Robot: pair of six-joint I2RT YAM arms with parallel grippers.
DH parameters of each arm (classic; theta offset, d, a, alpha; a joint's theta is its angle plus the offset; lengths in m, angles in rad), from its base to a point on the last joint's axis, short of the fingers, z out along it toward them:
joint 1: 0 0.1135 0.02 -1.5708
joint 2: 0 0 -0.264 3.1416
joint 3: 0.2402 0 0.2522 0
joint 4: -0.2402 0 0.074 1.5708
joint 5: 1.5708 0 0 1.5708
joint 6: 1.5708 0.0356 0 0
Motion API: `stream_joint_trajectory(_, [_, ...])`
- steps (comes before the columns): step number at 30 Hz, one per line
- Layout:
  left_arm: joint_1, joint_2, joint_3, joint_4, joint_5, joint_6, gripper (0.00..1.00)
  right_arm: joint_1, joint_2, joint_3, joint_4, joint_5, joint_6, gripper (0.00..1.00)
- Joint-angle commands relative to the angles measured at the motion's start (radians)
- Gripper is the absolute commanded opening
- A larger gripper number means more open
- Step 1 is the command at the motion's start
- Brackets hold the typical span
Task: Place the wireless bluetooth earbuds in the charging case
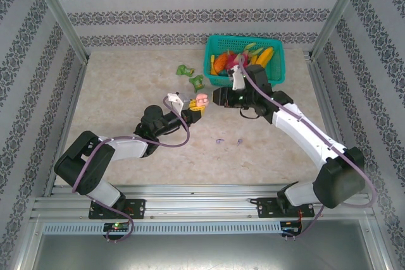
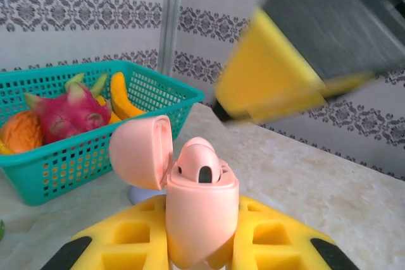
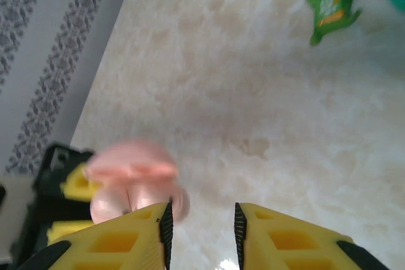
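Note:
My left gripper [image 1: 195, 109] is shut on the pale pink charging case [image 1: 201, 100], held upright above the table with its lid swung open. In the left wrist view the case [image 2: 201, 213] stands between the yellow fingers [image 2: 120, 238], and a pink earbud [image 2: 200, 161] sits in its top. I cannot tell whether a second one lies behind it. My right gripper [image 1: 213, 97] hovers just right of the case, open and holding nothing. In the right wrist view its gripper [image 3: 202, 235] is open beside the blurred case [image 3: 130, 178]. Two pale purple earbuds [image 1: 219, 141] [image 1: 240, 141] lie on the table.
A teal basket [image 1: 278, 67] of toy fruit stands at the back right, and shows at the left in the left wrist view [image 2: 69, 156]. Two green wrappers [image 1: 184, 69] [image 1: 197, 81] lie left of it. A pale lavender rounded thing [image 2: 140, 195] rests on the table behind the case.

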Motion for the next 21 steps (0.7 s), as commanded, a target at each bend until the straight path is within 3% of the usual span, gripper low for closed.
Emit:
stream_joint_trajectory(1, [0.001, -0.015, 0.035, -0.028, 0.070, 0.027, 0.00, -0.021, 0.075, 0.125, -0.014, 0.000, 0.001, 0.34])
stream_joint_trajectory(12, [0.001, -0.008, 0.055, -0.038, 0.088, 0.021, 0.00, 0.022, 0.335, 0.293, -0.058, -0.008, -0.034, 0.33])
stream_joint_trajectory(21, [0.001, 0.008, 0.065, -0.035, 0.060, 0.019, 0.00, 0.074, 0.275, 0.228, -0.080, 0.014, -0.070, 0.32])
